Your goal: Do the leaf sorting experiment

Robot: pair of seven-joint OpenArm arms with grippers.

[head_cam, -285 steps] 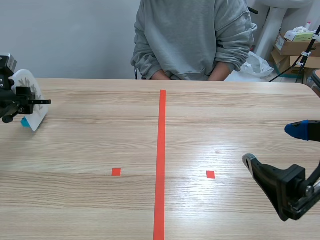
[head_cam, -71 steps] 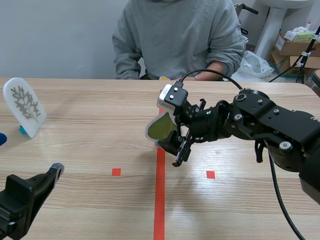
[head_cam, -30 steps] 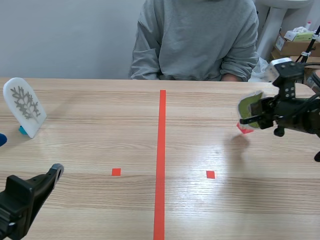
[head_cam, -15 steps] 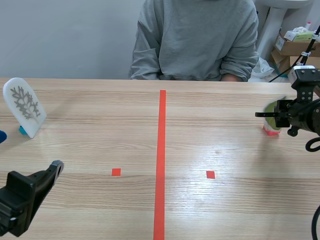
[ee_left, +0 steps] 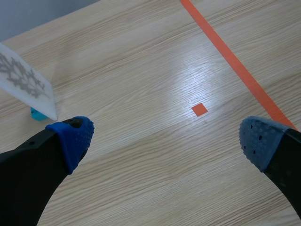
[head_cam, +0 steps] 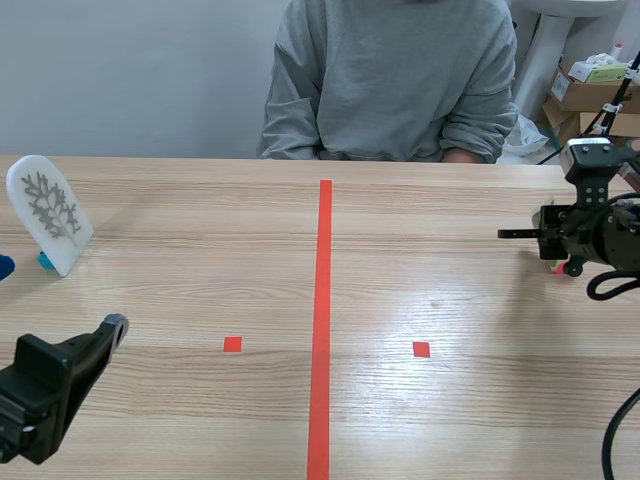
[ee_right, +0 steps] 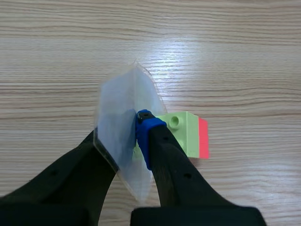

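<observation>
Right gripper (ee_right: 120, 134), scene's right edge, pinched clear leaf card (ee_right: 123, 94) upright between fingers (ee_right: 160, 150); green-red base (ee_right: 188, 134) just ahead, low by table (ee_right: 235, 47). Left gripper (ee_left: 164, 136) spread empty, lower left.

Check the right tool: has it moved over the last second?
Yes. The right tool, shut on the card, has gone slightly closer to the red line, toward the scene view's left.

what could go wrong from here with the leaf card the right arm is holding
1. The right gripper pinches only the thin clear leaf card. Its green and red base block sticks out sideways, so releasing before the block sits flat could topple the card.
2. The gripper is toward the right end of the table, so a toppled card might slide off.
</observation>
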